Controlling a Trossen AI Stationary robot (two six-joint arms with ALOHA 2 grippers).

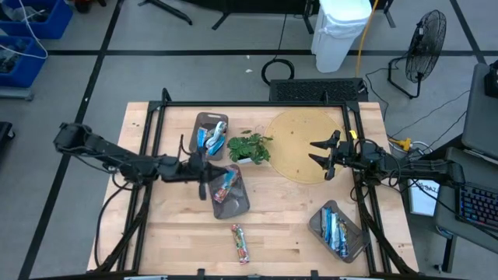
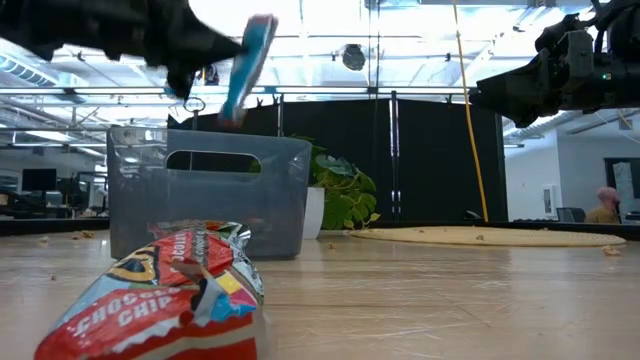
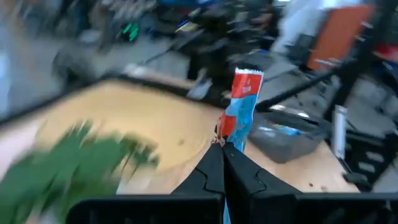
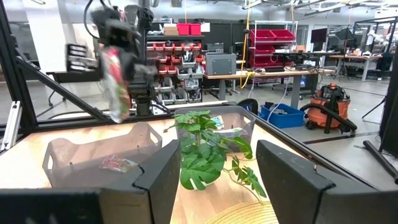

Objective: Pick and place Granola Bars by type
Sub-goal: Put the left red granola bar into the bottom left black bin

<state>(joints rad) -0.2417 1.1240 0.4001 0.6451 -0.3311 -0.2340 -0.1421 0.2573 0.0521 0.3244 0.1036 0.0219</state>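
Three grey trays (image 1: 210, 120) sit on the desk (image 1: 280, 225), with one plant (image 1: 249, 146), one round mat (image 1: 299, 144), and two arms.

floor: grey, black-taped (image 1: 194, 35) | fan (image 1: 426, 43) | white bin (image 1: 341, 31) | red shelf bins (image 4: 270, 34) | black curtain (image 2: 430, 160)

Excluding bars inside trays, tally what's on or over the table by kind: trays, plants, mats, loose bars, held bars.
Trays: 3
Plant: 1
Round mat: 1
Loose bar on the table: 1
Held bar in the left gripper jaws: 1
Total: 7
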